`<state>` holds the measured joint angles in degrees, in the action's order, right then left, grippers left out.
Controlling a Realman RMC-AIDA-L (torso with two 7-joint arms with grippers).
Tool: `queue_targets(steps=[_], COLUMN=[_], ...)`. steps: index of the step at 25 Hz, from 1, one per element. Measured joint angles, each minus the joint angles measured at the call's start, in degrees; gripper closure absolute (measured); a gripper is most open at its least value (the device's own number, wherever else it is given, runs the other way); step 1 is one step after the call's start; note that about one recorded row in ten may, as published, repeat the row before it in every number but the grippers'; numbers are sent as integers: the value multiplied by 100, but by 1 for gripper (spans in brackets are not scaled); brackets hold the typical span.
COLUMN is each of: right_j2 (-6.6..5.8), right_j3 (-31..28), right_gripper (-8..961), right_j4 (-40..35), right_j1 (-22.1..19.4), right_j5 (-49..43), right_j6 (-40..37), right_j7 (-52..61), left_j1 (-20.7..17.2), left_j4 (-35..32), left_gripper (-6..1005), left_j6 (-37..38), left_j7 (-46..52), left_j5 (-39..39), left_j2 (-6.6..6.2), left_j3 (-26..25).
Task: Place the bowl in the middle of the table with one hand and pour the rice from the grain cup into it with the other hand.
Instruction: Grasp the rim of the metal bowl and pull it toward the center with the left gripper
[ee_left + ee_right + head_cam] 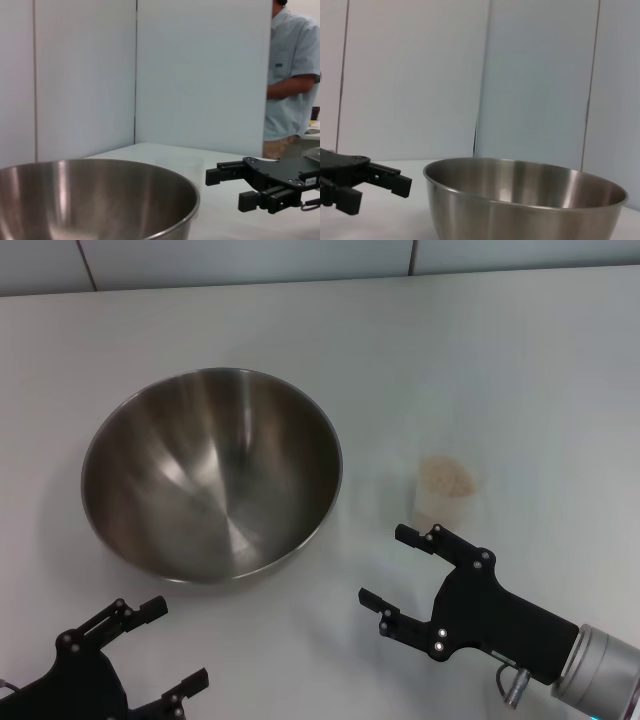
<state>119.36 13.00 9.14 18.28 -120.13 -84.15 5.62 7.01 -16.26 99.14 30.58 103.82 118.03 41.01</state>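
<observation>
While both arms hang low at the near edge of the bench point(520, 360), the count is short: one bowl point(212, 475), one grain cup point(446, 490), two grippers. The bowl sits upright on the left-centre of the white top, wide and shiny, with nothing inside it in the head view. The grain cup stands upright to the bowl's right, apart from it with a strip of bare bench between them, and rice point(447, 476) fills only the bottom part of it.

Just on the near side of the cup, the right gripper point(397, 574) reaches in from the lower right corner; its fingers are spread wide and hold nothing, the farther fingertip close to the cup's base but not touching it. At the lower left corner the left gripper point(172, 650) sits near the bowl's near side, apart from its wall, fingers likewise spread and empty.

Open white surface runs behind the bowl and the cup up to the far edge, where the wall panels begin, and more lies to the right of the cup. In the left wrist view a person point(292, 80) in a pale shirt stands beyond a white partition.
</observation>
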Motion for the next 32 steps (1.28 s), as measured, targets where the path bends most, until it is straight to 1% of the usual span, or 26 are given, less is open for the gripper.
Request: queue_targets(steps=[7,11,13,16,17,20,22,24,25,26,27,28,29,30,31,32], right_j2=[0,0,0,0,-1,-6,-8,-8,-9,-9,-9,-9,-9,-9,-9,-10], right_j3=[0,0,0,0,0,0,0,0,0,1,1,1,1,1,1,1], right_gripper=[192,193,193,193,193,192,192,192,192,192,192,192,192,192,192,192], right_j4=[0,0,0,0,0,0,0,0,0,0,0,0,0,0,0,0], right_j1=[1,7,9,9,9,9,9,9,9,9,9,9,9,10,15,25], right_j5=[-1,-1,-1,-3,-4,-5,-5,-7,-7,-8,-8,-8,-7,-6,-4,-3], right_j6=[4,4,4,4,4,6,9,11,12,13,13,11,7,3,1,-1], right_j7=[-4,-6,-6,-6,-6,-6,7,21,25,27,29,30,29,29,29,28], left_j1=[12,9,-24,-42,-69,-100,-104,-52,-52,13,13,80,155,155,283,371], left_j4=[-1,0,-41,-64,-441,-1133,-1618,-2261,-2261,-2897,-2897,-3461,-3992,-3992,-4768,-5208], left_gripper=[166,167,168,169,169,170,170,170,170,170,170,170,170,170,170,170], left_j6=[-12,12,303,487,1054,1341,1335,1021,1021,684,684,354,72,72,-299,-510], left_j7=[138,171,199,264,1058,1818,2396,3292,3292,4156,4156,4980,5689,5689,6681,7173], left_j5=[-3,-2,0,-11,-86,-208,-546,-865,-865,-946,-946,-890,-768,-768,-351,29], left_j2=[0,-4,-9,-20,-33,54,75,68,68,64,64,61,52,52,35,31], left_j3=[-185,-201,-217,-274,-781,-1133,-1258,-1286,-1286,-1287,-1287,-1247,-1174,-1174,-974,-814])
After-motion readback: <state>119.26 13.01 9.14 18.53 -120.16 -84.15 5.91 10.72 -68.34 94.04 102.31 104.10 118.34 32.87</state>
